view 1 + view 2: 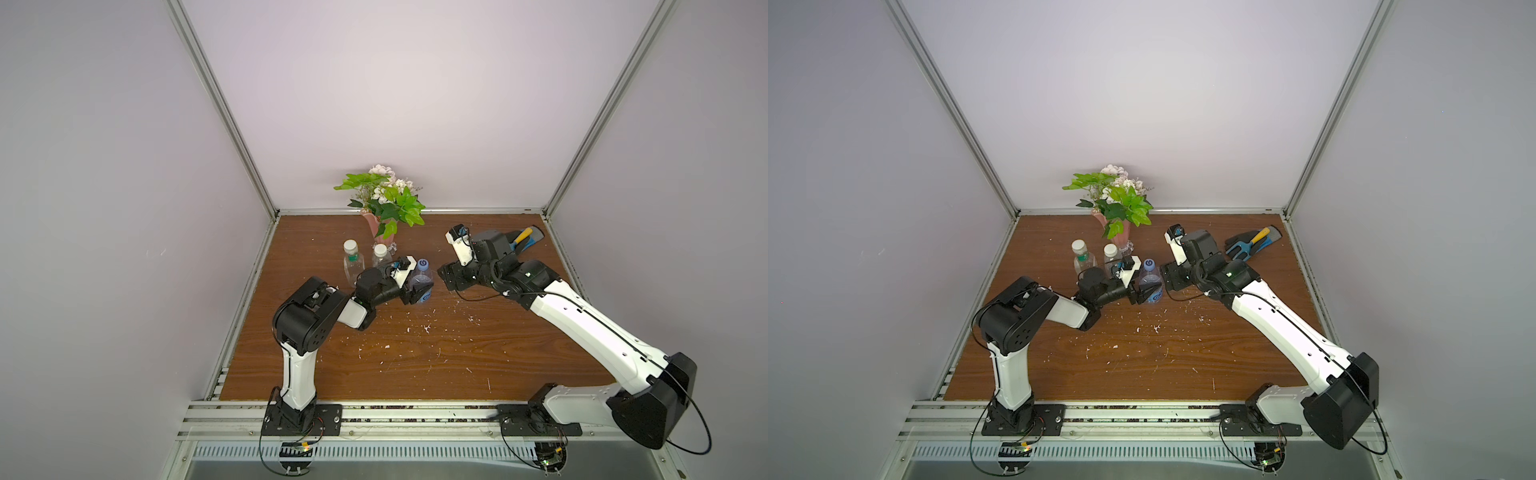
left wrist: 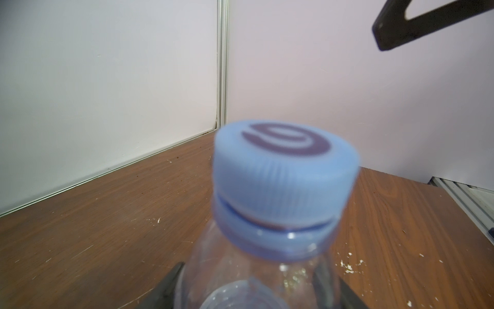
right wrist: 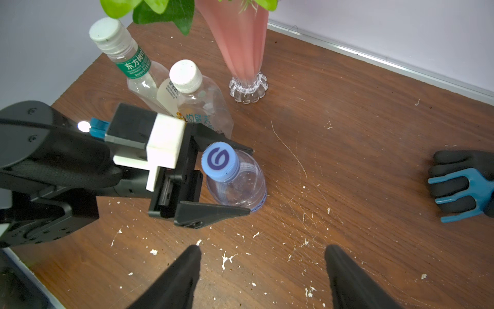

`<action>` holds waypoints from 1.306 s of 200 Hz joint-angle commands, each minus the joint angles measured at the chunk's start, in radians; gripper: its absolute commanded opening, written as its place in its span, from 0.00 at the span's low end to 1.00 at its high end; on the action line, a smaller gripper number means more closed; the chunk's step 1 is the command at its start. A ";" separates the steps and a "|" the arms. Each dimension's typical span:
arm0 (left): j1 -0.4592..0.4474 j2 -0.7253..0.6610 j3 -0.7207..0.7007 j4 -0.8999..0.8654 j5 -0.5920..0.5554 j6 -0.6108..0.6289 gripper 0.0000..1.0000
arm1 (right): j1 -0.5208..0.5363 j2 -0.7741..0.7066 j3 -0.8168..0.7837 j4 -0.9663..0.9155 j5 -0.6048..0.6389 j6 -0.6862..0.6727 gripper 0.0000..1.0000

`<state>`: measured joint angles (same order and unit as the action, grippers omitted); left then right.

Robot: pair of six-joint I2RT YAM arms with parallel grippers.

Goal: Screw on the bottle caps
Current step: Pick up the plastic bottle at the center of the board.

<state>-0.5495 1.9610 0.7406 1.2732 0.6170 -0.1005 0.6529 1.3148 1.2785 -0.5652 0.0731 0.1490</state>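
Note:
The blue-labelled bottle (image 1: 424,284) (image 3: 240,184) stands upright mid-table. The blue cap (image 1: 423,263) (image 2: 286,166) (image 3: 219,161) rests on its neck slightly tilted, with a gap showing above the neck ring. My left gripper (image 1: 415,286) (image 2: 250,267) (image 3: 251,180) comes in from the left, its fingers pressed against both sides of the bottle's body. My right gripper (image 1: 451,278) (image 3: 263,247) hangs open just right of that bottle, holding nothing. Behind stand two other bottles, a squarish one (image 1: 353,266) (image 3: 133,67) and a round one (image 1: 380,259) (image 3: 203,107), each with a white cap on.
A pink vase (image 1: 384,232) (image 3: 240,40) with flowers stands behind the bottles. A dark glove with a blue hand rake (image 1: 523,241) (image 3: 462,184) lies at the back right. White crumbs dot the wooden table (image 1: 415,365). Walls close in on three sides.

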 commanded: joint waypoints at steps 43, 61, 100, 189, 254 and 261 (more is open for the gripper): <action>-0.001 -0.011 -0.017 0.003 0.018 0.013 0.67 | -0.003 -0.015 0.008 0.023 -0.002 -0.014 0.78; -0.006 -0.030 -0.038 0.003 0.016 0.023 0.65 | -0.003 -0.018 0.013 0.027 -0.005 -0.017 0.78; -0.013 -0.077 -0.079 0.003 0.010 0.024 0.60 | -0.004 -0.025 0.021 0.027 -0.013 -0.025 0.78; -0.081 -0.256 -0.250 0.003 -0.027 0.044 0.58 | -0.001 -0.110 -0.030 0.066 -0.213 -0.148 0.78; -0.109 -0.398 -0.385 0.002 0.038 0.003 0.52 | 0.019 -0.263 -0.131 0.039 -0.629 -0.573 0.73; -0.111 -0.407 -0.395 0.002 0.041 0.001 0.52 | 0.024 -0.270 -0.129 0.027 -0.652 -0.613 0.72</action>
<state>-0.6441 1.5860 0.3740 1.2671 0.6201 -0.0807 0.6621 1.0893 1.1481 -0.5293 -0.3824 -0.2455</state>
